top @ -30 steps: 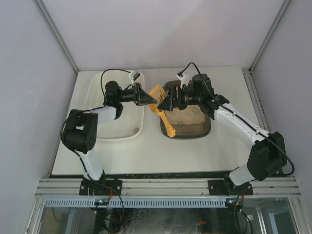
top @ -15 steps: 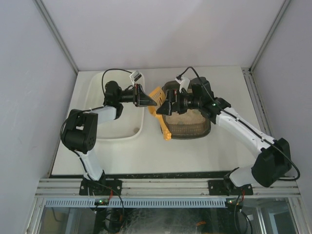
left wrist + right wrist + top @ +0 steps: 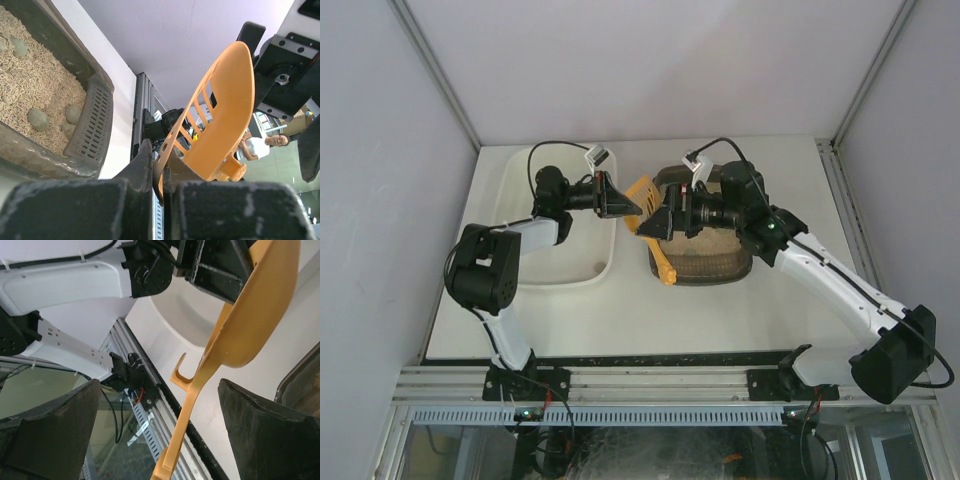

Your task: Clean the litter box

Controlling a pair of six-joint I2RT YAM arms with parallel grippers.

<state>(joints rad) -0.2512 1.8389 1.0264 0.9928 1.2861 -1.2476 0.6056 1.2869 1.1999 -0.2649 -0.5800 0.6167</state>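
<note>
The litter box (image 3: 716, 279) is a dark tray of beige litter at table centre; in the left wrist view (image 3: 94, 125) grey clumps (image 3: 37, 119) lie in its litter. An orange slotted scoop (image 3: 642, 190) hangs in the air over its left edge, handle pointing down toward me. My left gripper (image 3: 623, 206) is shut on the scoop's rim (image 3: 161, 172). My right gripper (image 3: 653, 224) is open, its fingers (image 3: 270, 435) standing wide on either side of the scoop handle (image 3: 187, 410) without touching it.
A larger white tub (image 3: 560, 265) sits left of the litter box, under my left arm; it also shows in the right wrist view (image 3: 185, 320). The table's near edge and its aluminium rail (image 3: 660, 385) run along the front. Grey walls enclose the table.
My right arm has raised its open gripper a little by the scoop handle. The left gripper and scoop have barely moved.
</note>
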